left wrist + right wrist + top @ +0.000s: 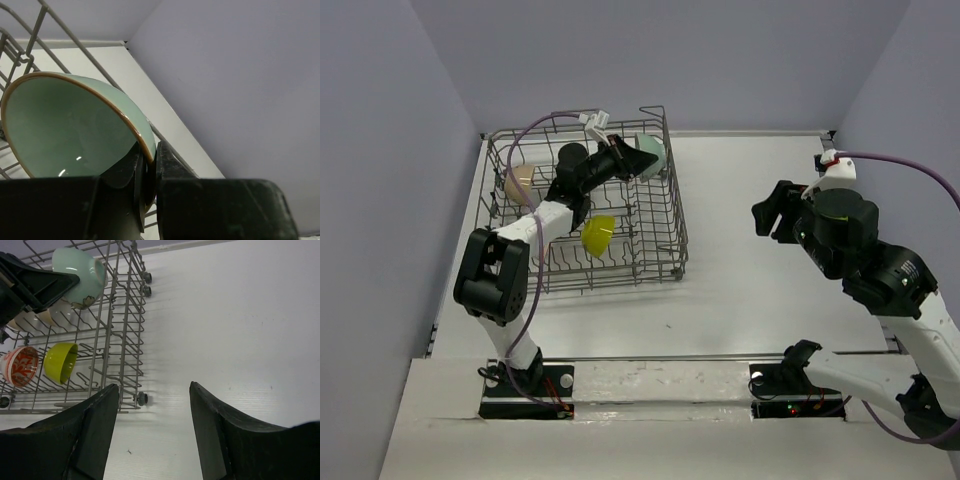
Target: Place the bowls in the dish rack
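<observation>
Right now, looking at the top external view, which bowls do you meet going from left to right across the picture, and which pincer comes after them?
cream bowl → yellow-green bowl → celadon green bowl → right pincer

Counting one dish rack (672,200). Counting bowls by colour: one pale green bowl (80,270), one yellow-green bowl (60,361), one orange-red patterned bowl (20,365), one cream bowl (518,183) showing plainly, a second being uncertain. Counting two grippers: left gripper (148,160), right gripper (155,385).
</observation>
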Robot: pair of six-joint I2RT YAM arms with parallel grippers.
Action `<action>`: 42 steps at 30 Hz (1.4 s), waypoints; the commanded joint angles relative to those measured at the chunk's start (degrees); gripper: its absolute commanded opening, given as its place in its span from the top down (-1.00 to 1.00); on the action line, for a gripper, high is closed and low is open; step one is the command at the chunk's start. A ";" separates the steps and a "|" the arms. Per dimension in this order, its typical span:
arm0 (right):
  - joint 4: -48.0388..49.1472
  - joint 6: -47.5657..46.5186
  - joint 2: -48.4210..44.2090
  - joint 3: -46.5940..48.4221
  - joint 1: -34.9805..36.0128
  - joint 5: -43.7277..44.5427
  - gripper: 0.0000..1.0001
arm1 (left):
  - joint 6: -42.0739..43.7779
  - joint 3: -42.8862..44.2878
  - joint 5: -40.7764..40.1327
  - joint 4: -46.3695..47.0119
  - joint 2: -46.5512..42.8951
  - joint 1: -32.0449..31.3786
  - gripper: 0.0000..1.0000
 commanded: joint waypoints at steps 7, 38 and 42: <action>0.20 0.94 -1.69 -2.28 -0.34 -1.87 -0.28 | -3.30 4.60 -2.82 13.74 4.67 0.49 1.00; 9.34 0.50 8.14 -5.63 -0.34 -13.11 -0.25 | -4.98 5.04 -7.21 12.08 13.64 0.67 1.00; 12.15 0.41 13.06 -3.26 -0.34 -15.57 -0.24 | -4.45 5.12 -7.39 11.37 13.91 0.75 1.00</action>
